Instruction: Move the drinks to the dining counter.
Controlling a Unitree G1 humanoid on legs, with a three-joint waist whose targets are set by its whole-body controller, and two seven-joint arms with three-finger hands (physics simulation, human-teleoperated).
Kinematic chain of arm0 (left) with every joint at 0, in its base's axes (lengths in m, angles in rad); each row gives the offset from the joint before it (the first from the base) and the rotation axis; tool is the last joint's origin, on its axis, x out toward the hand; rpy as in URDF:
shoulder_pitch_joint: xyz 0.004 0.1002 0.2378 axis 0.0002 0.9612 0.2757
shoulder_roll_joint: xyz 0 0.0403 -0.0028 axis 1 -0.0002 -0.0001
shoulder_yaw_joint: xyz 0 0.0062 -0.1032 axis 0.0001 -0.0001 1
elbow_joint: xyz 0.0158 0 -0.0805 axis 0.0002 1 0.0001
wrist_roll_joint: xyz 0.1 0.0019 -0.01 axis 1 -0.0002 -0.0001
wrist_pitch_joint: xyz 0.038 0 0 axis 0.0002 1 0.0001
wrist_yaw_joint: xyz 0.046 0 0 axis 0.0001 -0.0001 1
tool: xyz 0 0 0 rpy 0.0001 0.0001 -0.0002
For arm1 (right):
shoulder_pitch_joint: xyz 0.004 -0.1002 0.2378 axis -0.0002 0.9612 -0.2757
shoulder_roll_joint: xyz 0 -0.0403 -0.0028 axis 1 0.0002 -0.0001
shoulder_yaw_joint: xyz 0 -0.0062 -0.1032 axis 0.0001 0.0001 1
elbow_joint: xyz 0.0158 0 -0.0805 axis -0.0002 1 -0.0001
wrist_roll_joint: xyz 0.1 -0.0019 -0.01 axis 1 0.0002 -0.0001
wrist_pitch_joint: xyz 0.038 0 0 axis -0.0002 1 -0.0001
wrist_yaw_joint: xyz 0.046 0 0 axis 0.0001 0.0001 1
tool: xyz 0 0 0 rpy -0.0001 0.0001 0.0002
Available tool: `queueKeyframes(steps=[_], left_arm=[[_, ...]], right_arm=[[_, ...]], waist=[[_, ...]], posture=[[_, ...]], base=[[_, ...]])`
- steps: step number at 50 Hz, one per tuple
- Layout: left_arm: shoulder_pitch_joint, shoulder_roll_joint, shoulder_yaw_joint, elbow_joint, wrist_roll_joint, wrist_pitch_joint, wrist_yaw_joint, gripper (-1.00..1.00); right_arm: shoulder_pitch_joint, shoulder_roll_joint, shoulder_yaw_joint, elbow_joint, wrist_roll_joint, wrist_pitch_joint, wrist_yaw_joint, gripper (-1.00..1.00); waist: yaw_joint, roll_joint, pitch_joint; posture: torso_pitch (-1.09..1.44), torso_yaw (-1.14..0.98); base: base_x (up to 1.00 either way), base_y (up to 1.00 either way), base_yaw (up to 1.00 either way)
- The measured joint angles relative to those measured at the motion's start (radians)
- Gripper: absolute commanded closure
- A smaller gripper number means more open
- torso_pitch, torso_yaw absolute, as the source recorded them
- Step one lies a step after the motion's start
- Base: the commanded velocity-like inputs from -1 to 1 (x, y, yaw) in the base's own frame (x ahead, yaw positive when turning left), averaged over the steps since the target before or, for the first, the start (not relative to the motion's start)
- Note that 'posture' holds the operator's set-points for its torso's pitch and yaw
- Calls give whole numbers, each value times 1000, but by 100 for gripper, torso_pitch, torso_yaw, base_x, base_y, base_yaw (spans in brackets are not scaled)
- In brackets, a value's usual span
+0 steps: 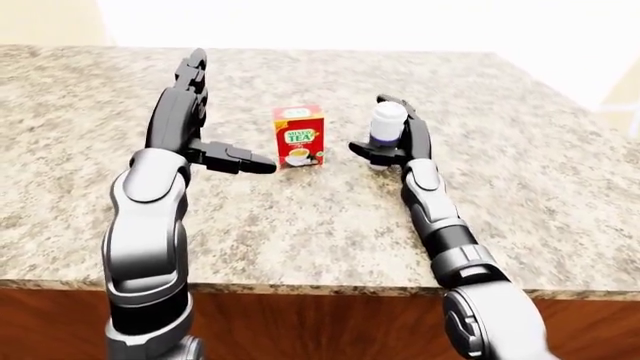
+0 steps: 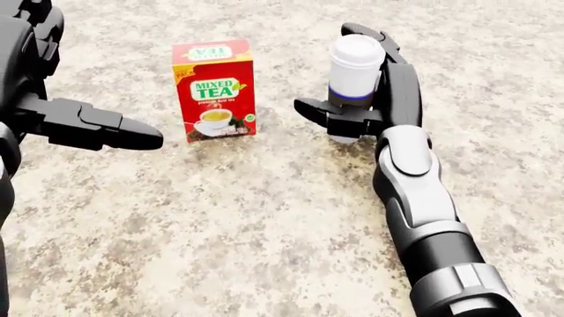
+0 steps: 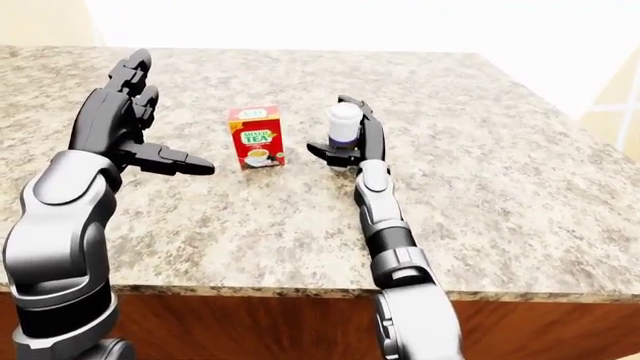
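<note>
Judging by how things lie, the move looks nearly done: my right hand [image 2: 357, 109] stands about the white lidded cup [image 2: 355, 66] on the speckled stone table [image 2: 264, 231], fingers spread rather than clamped, the thumb jutting out low on the cup's left. The cup's base seems to rest on the table, though my hand hides it, so I cannot be sure. Just left of it in the head view stands the red tea box [image 2: 215, 90], upright and apart from the cup. My left hand [image 2: 84, 122] hovers wide and empty, left of the box. What remains, I think, is letting go.
</note>
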Motion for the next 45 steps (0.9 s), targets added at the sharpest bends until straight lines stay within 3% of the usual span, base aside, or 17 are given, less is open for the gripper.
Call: queueKeyframes(steps=[5,6,32,39,45], left_arm=[[-5,0,-1,-10,3,5,0,-100],[-7,0,-1,-10,4,5,1,-100],[-49,19,5,-23,-3,45,-3,-100],[-45,21,8,-32,-3,56,-3,-100],[-59,26,12,-47,-1,72,-5,-100]], right_arm=[[9,-9,-4,-6,1,-10,3,-75],[11,-11,-4,-7,1,-9,4,-99],[126,-82,-38,-372,33,174,12,-100],[191,-130,-69,-554,71,280,-6,-100],[262,-174,-109,-765,116,431,-27,-100]], waist=[[2,-4,-2],[2,-4,-3],[18,-18,7],[18,-21,18],[13,-11,31]], posture=[[0,0],[0,0],[0,0],[0,0],[0,0]], base=[[0,0,0],[0,0,0],[0,0,0],[0,0,0],[0,0,0]])
